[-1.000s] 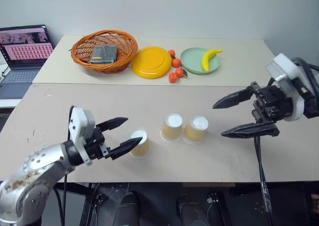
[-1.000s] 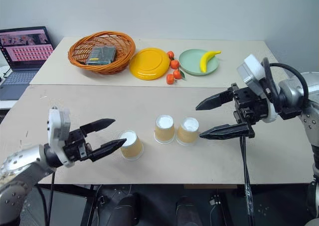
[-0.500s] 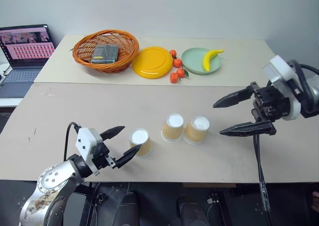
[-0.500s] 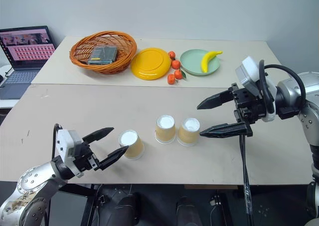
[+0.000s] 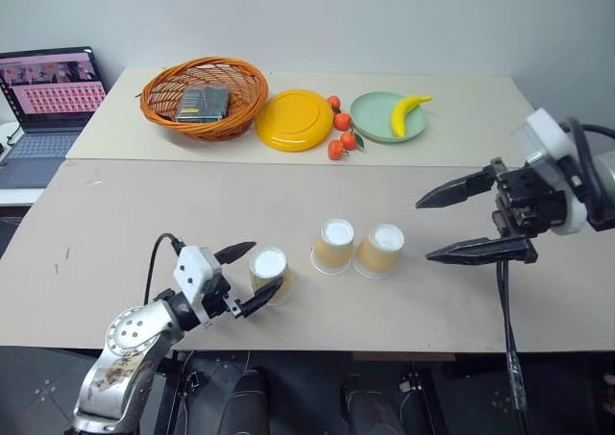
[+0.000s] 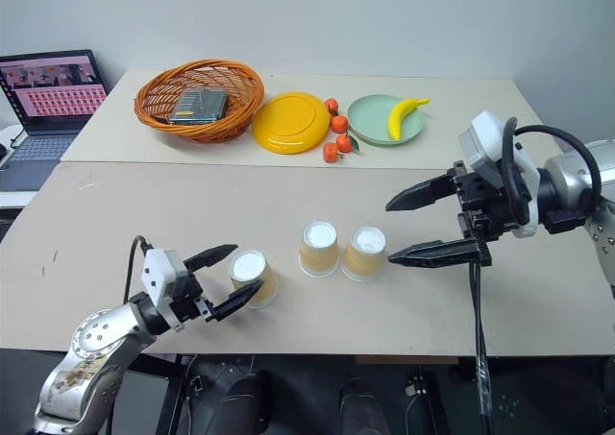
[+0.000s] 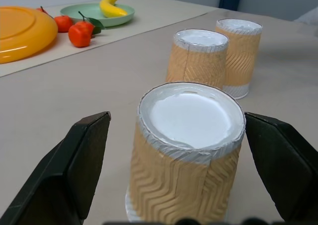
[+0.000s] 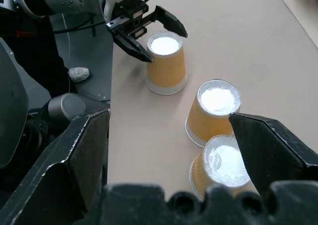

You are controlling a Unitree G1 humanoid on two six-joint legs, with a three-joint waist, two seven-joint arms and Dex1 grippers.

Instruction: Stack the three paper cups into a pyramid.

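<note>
Three paper cups stand upside down near the table's front edge: a left cup [image 5: 270, 272], a middle cup [image 5: 333, 246] and a right cup [image 5: 380, 251], the last two touching side by side. My left gripper [image 5: 267, 265] is open and level at table height. Its fingers [image 7: 79, 165] stand on either side of the left cup [image 7: 186, 145], with a gap on each side. My right gripper [image 5: 423, 230] hangs open above the table, right of the right cup and pointing toward it, with nothing held.
At the back stand an orange wicker basket [image 5: 159, 84] holding a dark box, a yellow plate [image 5: 293, 119], small oranges [image 5: 339, 134] and a green plate [image 5: 370, 108] with a banana [image 5: 405, 111]. A laptop [image 5: 48, 108] sits far left.
My left gripper has sunk to table height and moved in so its open fingers now straddle the left cup. The right gripper and the cups have stayed put.
</note>
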